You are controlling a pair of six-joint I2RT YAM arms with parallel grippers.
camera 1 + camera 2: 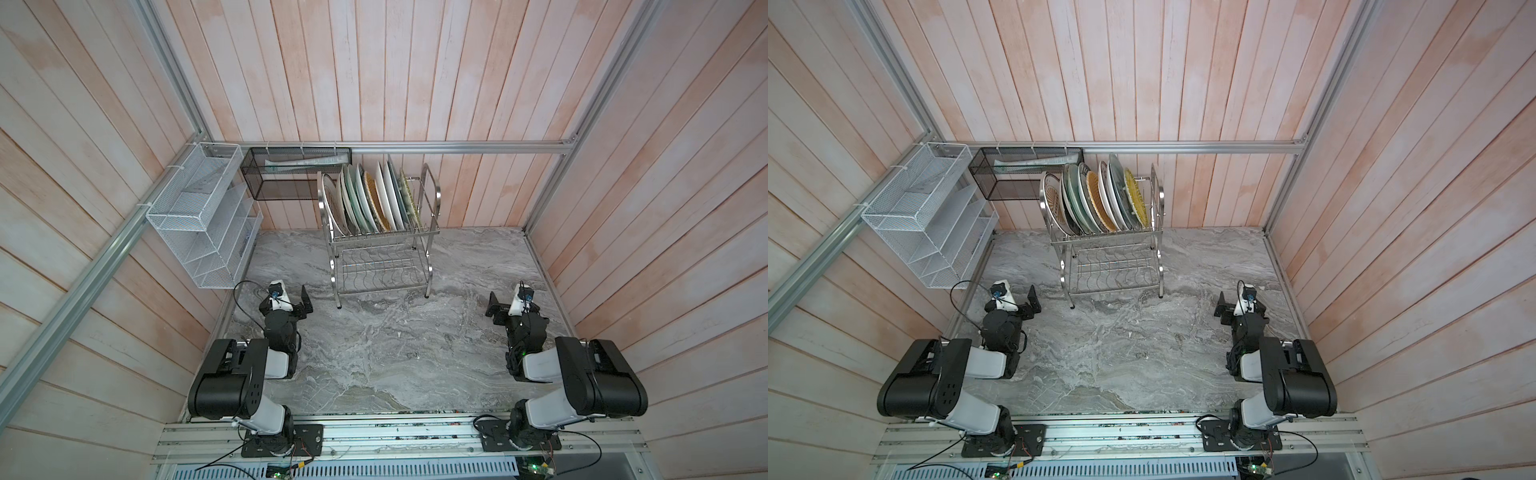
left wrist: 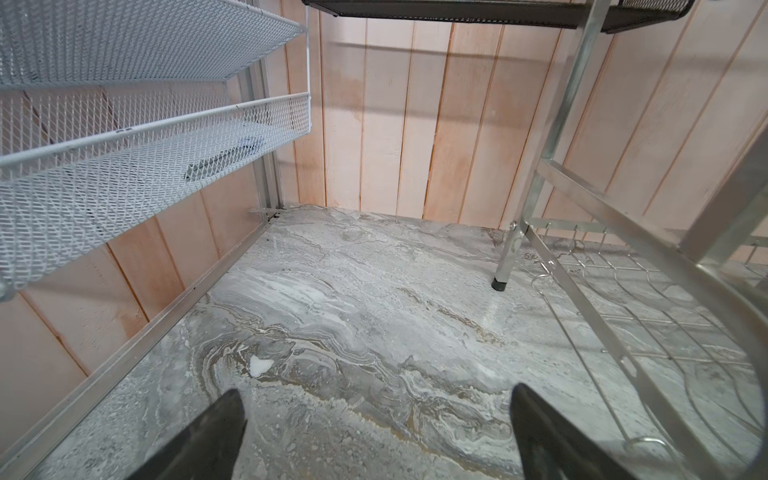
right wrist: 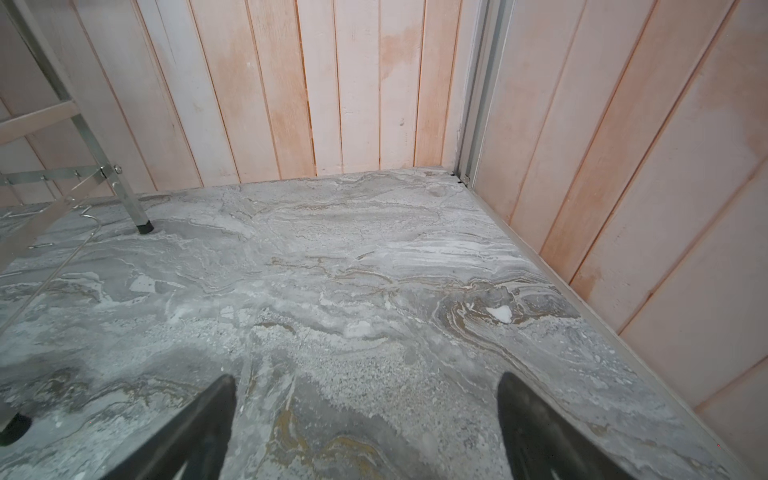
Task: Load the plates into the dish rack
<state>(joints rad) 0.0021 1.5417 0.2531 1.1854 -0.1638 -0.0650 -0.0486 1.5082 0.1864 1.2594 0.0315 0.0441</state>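
Task apparently complete: plates (image 1: 370, 199) slotted in dish rack (image 1: 435, 195) upper tier, ahead of left gripper (image 1: 307, 302) and right gripper (image 1: 494, 309) (both spread, empty); none visible elsewhere

Premises presenting as robotics lab cell imitating kitchen: aluminium frame (image 1: 457, 147) bracing plank walls (image 1: 374, 75), rail (image 1: 395, 434) carrying two bolted arms (image 1: 232, 382), marble-look desk (image 1: 374, 353) bearing dish rack (image 1: 382, 239) holding plates (image 1: 365, 199).
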